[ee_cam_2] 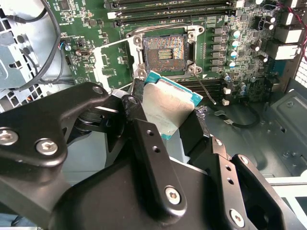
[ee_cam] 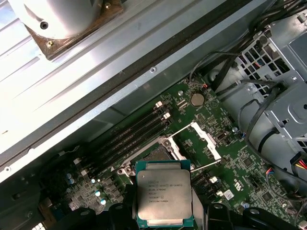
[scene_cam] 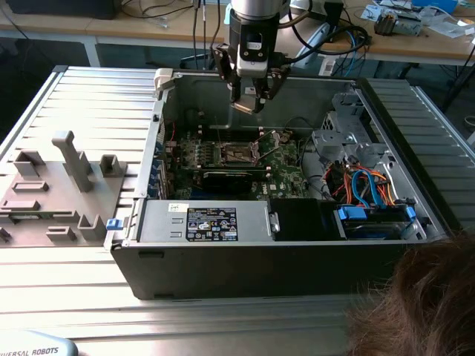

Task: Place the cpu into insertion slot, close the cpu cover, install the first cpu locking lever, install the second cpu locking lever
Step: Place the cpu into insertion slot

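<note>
Open computer case [scene_cam: 282,252] on its side, green motherboard [scene_cam: 286,169] on its floor. Arm wrist vertical at 12 o'clock in the exterior view, gripper [scene_cam: 249,105] pointed straight down, hanging above the board and clear of it. Dark fingers [ee_cam_2: 145,139] closed to chip width, pinching the cpu [ee_cam_2: 165,108] by opposite edges. Hinged cpu cover [ee_cam: 207,140] swung open beside the insertion slot [ee_cam: 154,155]. Socket bare, dark centre with fine contacts, at 6 o'clock from the gripper in the exterior view. Held chip in the air, off the socket: flat square, dull silver top with print, teal-green rim.
</note>
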`<state>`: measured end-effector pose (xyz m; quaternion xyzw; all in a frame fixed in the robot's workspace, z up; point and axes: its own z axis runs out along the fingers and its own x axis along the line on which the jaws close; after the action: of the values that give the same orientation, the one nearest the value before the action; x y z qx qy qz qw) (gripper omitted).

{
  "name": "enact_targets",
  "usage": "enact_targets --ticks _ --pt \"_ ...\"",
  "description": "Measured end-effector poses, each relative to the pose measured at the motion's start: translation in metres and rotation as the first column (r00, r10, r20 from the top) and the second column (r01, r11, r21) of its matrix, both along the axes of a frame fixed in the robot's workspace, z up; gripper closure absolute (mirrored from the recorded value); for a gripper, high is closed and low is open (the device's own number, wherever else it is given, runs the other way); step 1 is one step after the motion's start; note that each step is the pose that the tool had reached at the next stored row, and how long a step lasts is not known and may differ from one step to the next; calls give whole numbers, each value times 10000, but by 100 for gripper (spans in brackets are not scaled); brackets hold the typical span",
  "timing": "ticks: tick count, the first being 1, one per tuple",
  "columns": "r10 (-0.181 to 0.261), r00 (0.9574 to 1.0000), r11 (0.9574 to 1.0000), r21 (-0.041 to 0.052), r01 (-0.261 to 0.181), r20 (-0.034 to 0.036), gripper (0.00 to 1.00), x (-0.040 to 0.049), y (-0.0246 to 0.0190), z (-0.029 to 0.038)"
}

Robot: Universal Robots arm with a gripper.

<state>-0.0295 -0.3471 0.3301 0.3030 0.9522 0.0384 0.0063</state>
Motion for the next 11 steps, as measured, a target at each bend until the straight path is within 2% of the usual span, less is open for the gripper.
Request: enact_targets --ticks 11 --pt "-78 10000 10000 -1 78 0 46 0 0 -4"
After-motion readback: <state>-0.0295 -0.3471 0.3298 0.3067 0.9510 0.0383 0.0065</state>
